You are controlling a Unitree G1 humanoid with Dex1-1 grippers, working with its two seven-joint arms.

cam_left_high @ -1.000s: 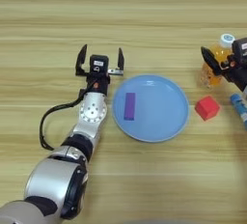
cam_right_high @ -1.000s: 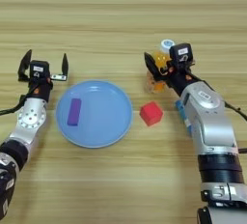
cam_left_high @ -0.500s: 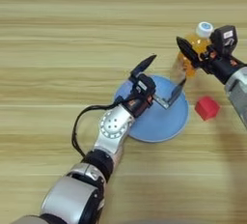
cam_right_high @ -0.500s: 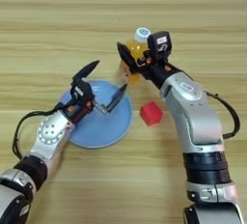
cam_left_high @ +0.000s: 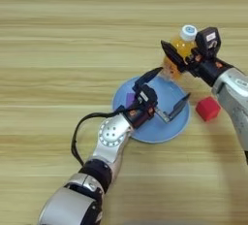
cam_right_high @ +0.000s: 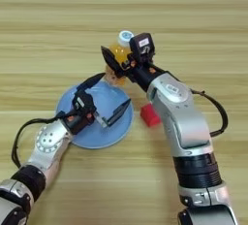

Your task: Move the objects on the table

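Landmark: blue plate (cam_left_high: 145, 134), lying flat near the middle of the desk (cam_left_high: 58, 49).
Bottle: orange bottle (cam_left_high: 180, 49) with white cap stands upright, long axis vertical, just beyond the plate's far-right rim.
Right gripper: right gripper (cam_left_high: 180, 58) is at the bottle, one black finger on the bottle's left side, the housing on its right; it looks clenched around the bottle.
Left gripper: left gripper (cam_left_high: 167, 90) hangs over the plate's right half, fingers spread wide and grasping nothing; one finger points toward the far rim, the other toward the right rim.
Block: purple block (cam_left_high: 130, 98) lies on the plate's left part, mostly hidden under the left gripper's body; its long axis cannot be read.
Cube: red cube (cam_left_high: 208, 108) sits on the desk just right of the plate, apart from its rim.
Nearer arm: the right arm for bottle and cube, the left for the block.
Crowding: the two grippers are close together at the plate's far-right rim, a likely spot for a clash.
Open room: bare desk lies far and left of the plate.
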